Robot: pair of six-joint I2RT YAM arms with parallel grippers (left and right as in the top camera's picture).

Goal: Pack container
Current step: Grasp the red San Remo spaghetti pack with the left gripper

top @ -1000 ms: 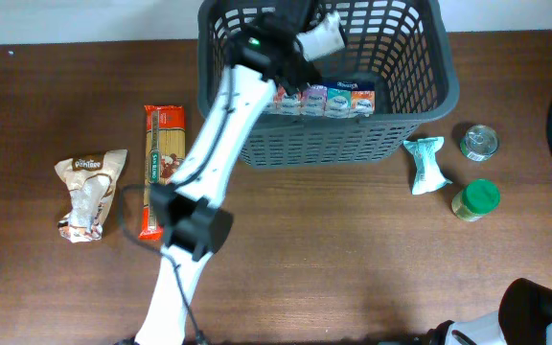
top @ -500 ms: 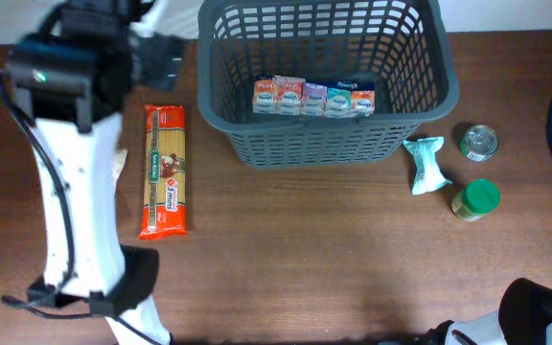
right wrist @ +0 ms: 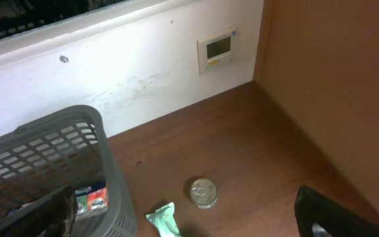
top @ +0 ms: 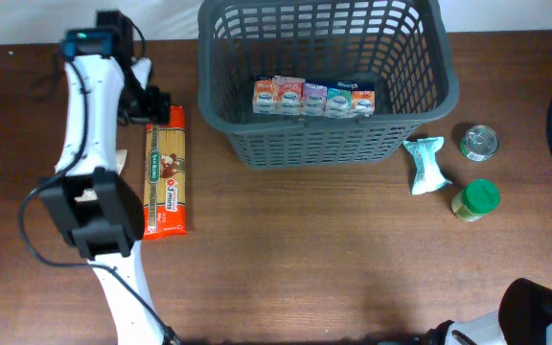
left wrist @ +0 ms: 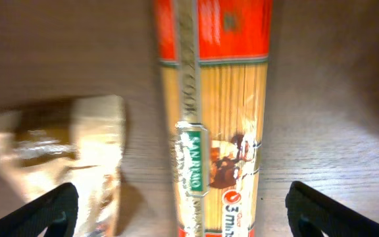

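Left end effector (left wrist: pixel 188 217) is spread wide, gripping nothing, hovering over the spaghetti pack (top: pixel 164 172), whose long axis runs 12-to-6. The basket (top: pixel 324 149) sits at its 3 o'clock on the worktop (top: pixel 305 249). Left arm's clearly nearer.

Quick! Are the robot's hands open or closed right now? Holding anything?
Left gripper: open, empty, over the pasta.
Right gripper: open, empty.

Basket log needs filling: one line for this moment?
left gripper: open above pasta | right gripper: open, empty | basket: cartons inside
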